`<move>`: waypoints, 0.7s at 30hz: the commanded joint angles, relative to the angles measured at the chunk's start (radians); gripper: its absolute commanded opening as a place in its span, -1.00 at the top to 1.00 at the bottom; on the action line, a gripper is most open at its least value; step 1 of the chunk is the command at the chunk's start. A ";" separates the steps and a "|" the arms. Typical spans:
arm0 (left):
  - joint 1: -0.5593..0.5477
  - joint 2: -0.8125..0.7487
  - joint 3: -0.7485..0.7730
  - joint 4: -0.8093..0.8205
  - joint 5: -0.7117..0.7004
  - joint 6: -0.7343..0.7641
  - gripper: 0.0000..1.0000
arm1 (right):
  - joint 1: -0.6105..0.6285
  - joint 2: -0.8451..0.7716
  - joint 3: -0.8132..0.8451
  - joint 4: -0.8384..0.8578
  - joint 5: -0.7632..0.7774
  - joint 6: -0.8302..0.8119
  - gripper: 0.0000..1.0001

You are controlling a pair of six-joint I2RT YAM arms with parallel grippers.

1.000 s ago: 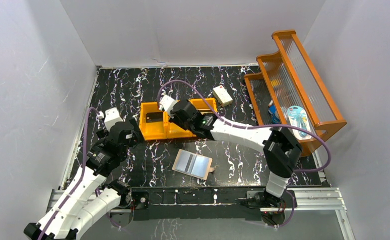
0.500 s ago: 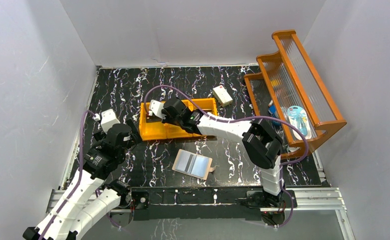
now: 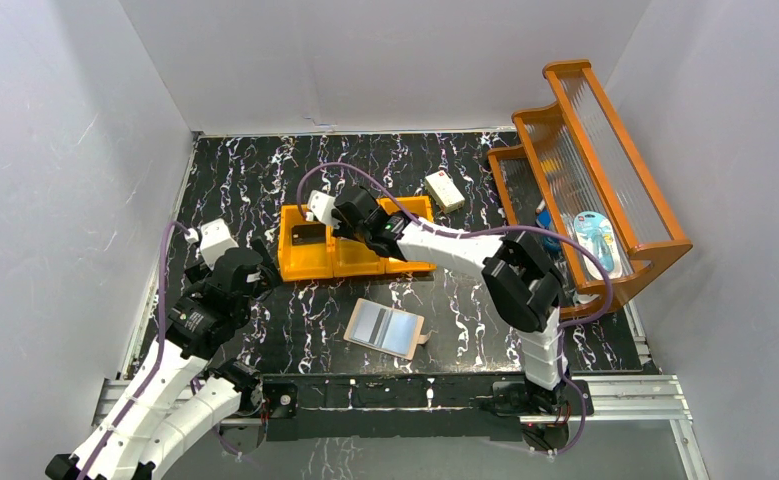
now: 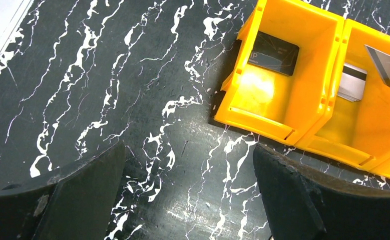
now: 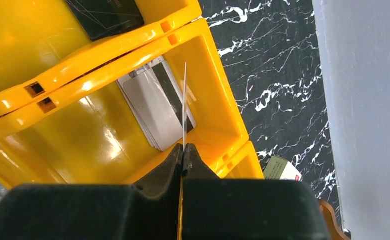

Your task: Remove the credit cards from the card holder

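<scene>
While the right gripper (image 5: 183, 152) is pinched fully shut on one credit card (image 5: 184, 100), held upright and edge-on over the middle compartment of the orange bin (image 5: 220, 100), the step in hand appears to be the drop.

- Held card: thin and grey, showing as a bare line to its own wrist camera.
- Directly beneath the fingertips: a small stack of silver-grey cards (image 5: 150, 107) with a dark stripe, lying flat.
- Beyond the divider, in the next compartment: one black card (image 5: 105, 15).
- Handling note: bring the card's lower edge inside the walls and tip it toward flat before parting the fingers. Released upright, it may lean on a wall or topple over the rim.
- Left gripper (image 4: 187, 155): fingers wide apart, holding nothing, over the marble table (image 4: 82, 75) just short of the bin.
- Card holder (image 3: 385, 328): well behind the right gripper, toward the arm bases. It lies open flat, pale blue-grey pockets up, peach edge, tan tab. Whether cards remain inside cannot be told.
</scene>
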 commanded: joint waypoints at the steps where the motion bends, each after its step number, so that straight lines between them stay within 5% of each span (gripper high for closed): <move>1: 0.003 -0.023 0.034 -0.040 -0.080 -0.033 -0.97 | -0.012 0.041 0.067 -0.002 0.026 -0.017 1.00; 21: 0.003 -0.048 0.026 -0.043 -0.094 -0.045 -0.97 | -0.036 0.213 0.181 -0.052 0.086 -0.161 1.00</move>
